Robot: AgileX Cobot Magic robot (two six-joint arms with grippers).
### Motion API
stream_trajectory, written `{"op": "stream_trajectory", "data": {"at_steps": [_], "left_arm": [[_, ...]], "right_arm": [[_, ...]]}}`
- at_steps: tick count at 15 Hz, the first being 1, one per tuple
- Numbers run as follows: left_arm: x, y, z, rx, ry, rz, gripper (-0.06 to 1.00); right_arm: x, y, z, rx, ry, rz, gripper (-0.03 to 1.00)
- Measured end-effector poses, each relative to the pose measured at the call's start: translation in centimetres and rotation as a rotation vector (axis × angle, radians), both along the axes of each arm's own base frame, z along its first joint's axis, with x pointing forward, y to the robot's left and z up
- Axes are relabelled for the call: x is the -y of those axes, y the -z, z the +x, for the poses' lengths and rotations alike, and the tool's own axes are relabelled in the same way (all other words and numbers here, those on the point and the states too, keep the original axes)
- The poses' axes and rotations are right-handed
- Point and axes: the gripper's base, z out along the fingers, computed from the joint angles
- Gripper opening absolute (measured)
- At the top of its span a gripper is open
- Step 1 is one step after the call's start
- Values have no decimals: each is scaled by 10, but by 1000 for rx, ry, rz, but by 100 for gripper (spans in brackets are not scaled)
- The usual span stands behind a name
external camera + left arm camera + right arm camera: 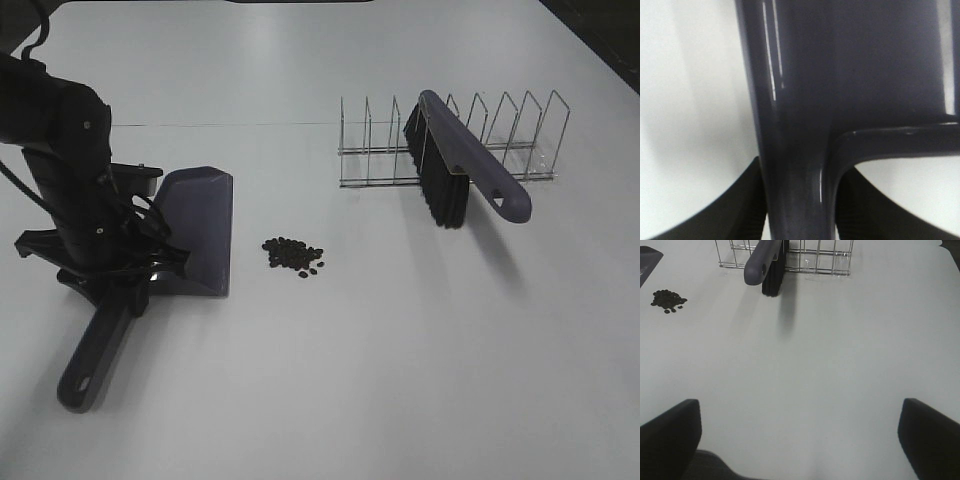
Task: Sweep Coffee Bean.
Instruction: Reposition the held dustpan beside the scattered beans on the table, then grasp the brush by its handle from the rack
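Observation:
A small heap of coffee bean [293, 256] lies on the white table, just right of the purple dustpan [200, 225]. My left gripper [125, 285] is shut on the dustpan's handle [800, 150], where it meets the pan; the black fingers [730, 210] press both sides. The pan's mouth faces the beans. A purple brush [460, 170] with black bristles leans in the wire rack [520, 140]. My right gripper [800, 440] stands open over bare table, well short of the brush [765, 265] and the beans [667, 300]. It is out of the high view.
The wire rack [830, 260] stands at the back right with the brush resting across its dividers. The dustpan handle's free end [85, 375] points toward the table's front left. The dark table edge [600, 30] runs along the far right corner.

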Motion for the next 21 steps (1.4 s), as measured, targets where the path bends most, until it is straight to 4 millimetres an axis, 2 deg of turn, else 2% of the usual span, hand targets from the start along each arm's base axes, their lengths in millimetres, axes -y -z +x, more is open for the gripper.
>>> {"op": "stream_trajectory", "data": {"at_steps": [2, 5, 7, 9, 14, 16, 17, 19, 20, 21], "left_arm": [[-4, -18, -10, 17, 5, -1, 35], [-9, -29, -23, 28, 0, -11, 35], [-10, -22, -31, 15, -15, -25, 35], [3, -11, -44, 35, 17, -47, 35], [9, -4, -45, 43, 19, -50, 35], [9, 2, -46, 30, 21, -42, 35], [8, 5, -45, 26, 33, -29, 35], [8, 7, -45, 21, 39, -21, 35], [7, 7, -45, 20, 39, -21, 35], [7, 7, -45, 20, 39, -21, 35]], "right_arm": [[0, 0, 0, 0, 0, 0, 96], [0, 0, 0, 0, 0, 0, 96], [0, 0, 0, 0, 0, 0, 96], [0, 0, 0, 0, 0, 0, 96], [0, -2, 5, -34, 5, -11, 96], [-2, -17, 17, -98, 1, -8, 96], [-5, -38, 37, -177, 3, 10, 96], [-10, -62, 62, -272, -11, 35, 96], [-11, -66, 69, -297, -13, 36, 96], [-13, -76, 88, -347, -12, 33, 96]]}}
